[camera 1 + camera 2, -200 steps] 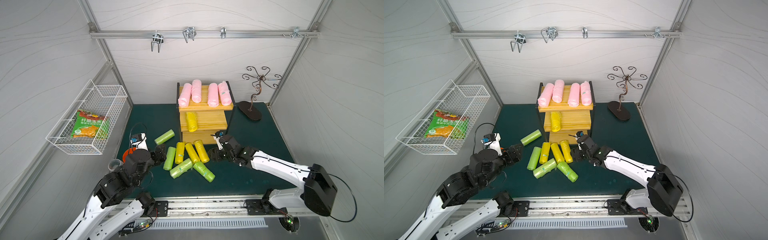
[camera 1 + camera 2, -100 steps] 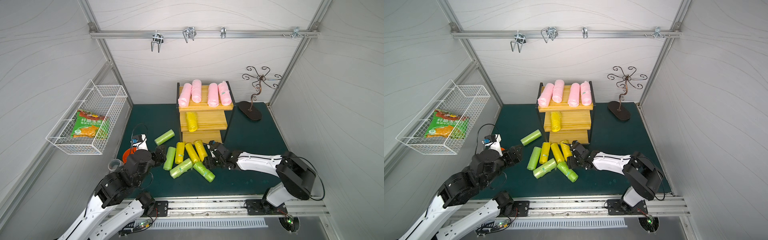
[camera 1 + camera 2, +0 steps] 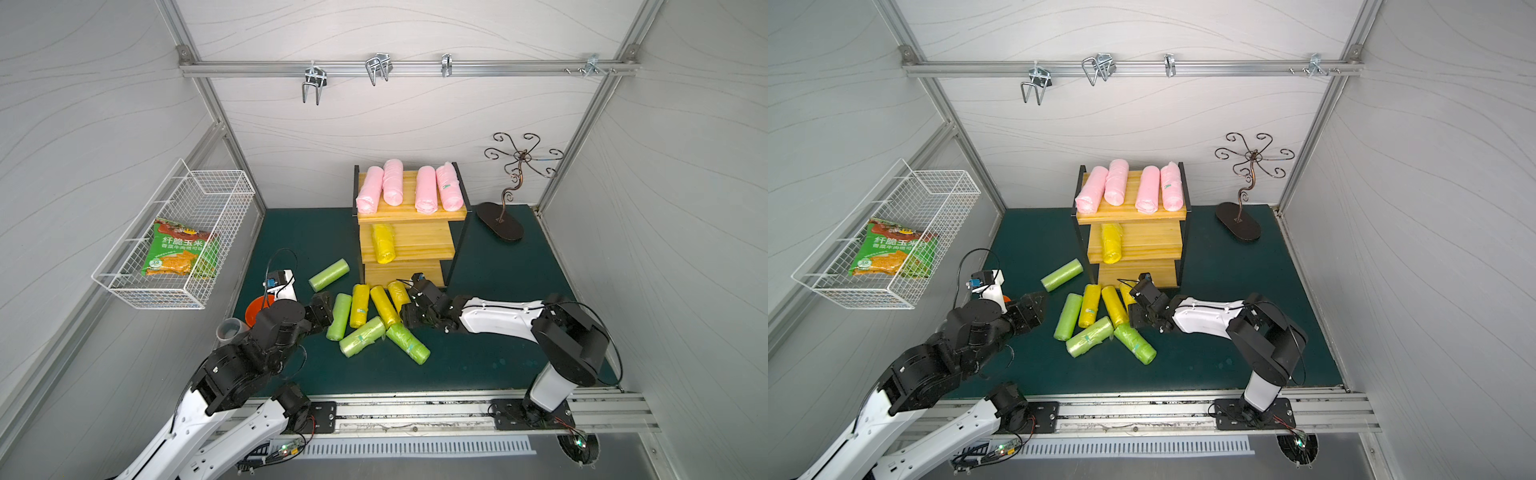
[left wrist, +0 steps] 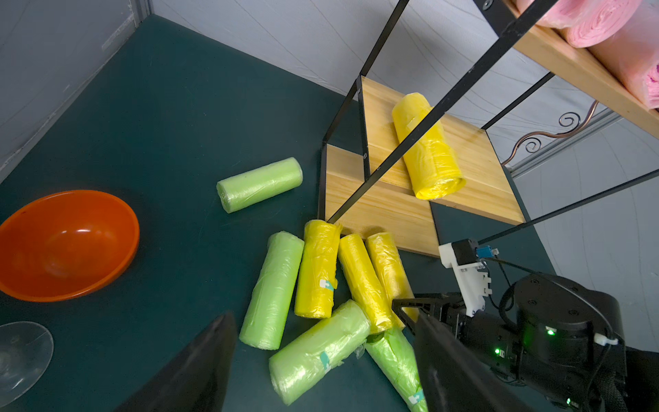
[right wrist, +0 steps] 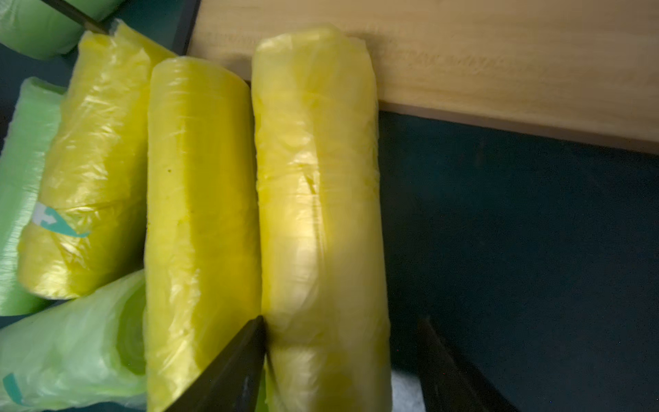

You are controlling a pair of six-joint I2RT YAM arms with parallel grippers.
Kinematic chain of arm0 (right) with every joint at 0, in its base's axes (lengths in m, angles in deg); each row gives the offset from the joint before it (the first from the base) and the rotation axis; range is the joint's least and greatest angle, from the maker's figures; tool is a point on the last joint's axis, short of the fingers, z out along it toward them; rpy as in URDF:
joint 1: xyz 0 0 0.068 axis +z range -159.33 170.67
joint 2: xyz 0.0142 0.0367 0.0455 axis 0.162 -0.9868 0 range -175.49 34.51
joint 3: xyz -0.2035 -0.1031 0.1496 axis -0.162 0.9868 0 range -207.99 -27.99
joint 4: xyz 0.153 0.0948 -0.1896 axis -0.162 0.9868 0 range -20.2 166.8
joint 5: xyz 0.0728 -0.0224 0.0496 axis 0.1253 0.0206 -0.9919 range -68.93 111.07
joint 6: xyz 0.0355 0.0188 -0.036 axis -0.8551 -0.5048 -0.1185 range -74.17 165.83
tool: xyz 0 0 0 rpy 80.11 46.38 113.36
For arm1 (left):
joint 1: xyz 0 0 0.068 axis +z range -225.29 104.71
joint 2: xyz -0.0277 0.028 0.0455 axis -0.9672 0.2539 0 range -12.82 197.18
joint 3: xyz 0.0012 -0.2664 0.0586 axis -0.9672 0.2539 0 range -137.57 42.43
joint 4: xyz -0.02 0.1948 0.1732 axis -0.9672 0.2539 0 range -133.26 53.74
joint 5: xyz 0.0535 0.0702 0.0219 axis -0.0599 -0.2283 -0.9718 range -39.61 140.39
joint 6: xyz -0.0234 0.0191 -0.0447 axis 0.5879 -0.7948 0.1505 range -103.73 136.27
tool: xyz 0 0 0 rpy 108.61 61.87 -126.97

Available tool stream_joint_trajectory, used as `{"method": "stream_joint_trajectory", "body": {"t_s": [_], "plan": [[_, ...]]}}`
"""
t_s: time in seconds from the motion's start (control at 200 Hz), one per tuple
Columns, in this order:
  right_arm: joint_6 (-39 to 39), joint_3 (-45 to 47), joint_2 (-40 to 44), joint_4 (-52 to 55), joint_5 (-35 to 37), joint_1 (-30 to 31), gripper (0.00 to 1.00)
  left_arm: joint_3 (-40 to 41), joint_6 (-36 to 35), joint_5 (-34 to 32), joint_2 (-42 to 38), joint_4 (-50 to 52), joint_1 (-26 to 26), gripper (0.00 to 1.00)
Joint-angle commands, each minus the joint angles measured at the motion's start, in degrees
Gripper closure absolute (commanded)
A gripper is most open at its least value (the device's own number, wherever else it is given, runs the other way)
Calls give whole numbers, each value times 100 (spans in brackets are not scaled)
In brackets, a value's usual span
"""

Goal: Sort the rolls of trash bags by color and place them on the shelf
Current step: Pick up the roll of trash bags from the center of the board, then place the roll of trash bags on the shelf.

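Change from a second ago: my right arm is reaching further in from beside the shelf's foot toward the heap on the mat; my left arm is staying where it was.
Right gripper (image 5: 342, 323): I am straddling the near end of the outermost yellow roll (image 5: 317, 178) with fingers spread. One finger is wedging into the seam against the neighbouring yellow roll (image 5: 199, 214); the other is standing just clear on the mat side.
Left gripper (image 4: 322, 315): I am hovering it at the heap's other side, fingers spread wide, gripping nothing.
Orange bowl (image 4: 67, 246): sitting beside my left arm, with a clear cup (image 4: 21, 353) near it.
Heap on the green mat (image 3: 498, 270): three yellow rolls (image 3: 360, 305) are lying side by side, far ends reaching the shelf's bottom board; three light green rolls (image 3: 362, 336) are lying against them, nearer to me.
Stray green roll (image 3: 329, 274): lying alone, near the bottom board, on my left arm's side.
Shelf (image 3: 419, 249): standing at the back of the mat.
Middle tier: one yellow roll (image 3: 383, 243) is lying on it.
Top tier: four pink rolls (image 3: 426, 189) are lying side by side.
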Motion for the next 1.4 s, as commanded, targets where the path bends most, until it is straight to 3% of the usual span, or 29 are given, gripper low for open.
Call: {"method": "stream_joint_trajectory", "body": {"t_s": [0.0,0.175,0.285,0.555,0.835,1.11,1.245,1.396], "plan": [[-117,-70,-189,33,294,169,32,-24,20,-60,-94,-82,24,16],[-175,-118,-418,93,522,296,37,15,38,-60,-111,-90,24,16],[-231,-168,-506,173,603,307,47,3,42,-42,-103,-87,24,16],[-267,-150,-65,554,1274,512,100,13,38,-66,-140,-71,26,16],[98,-435,1731,1612,1957,943,100,-14,20,-77,-165,-45,26,16],[-75,-727,3441,2936,2316,1315,100,0,36,-55,-160,-115,28,17],[179,-977,3585,2891,2541,1295,100,29,67,8,-116,-198,24,17],[463,-1457,2932,2581,2188,909,100,-16,82,81,-61,-253,24,18]]}}
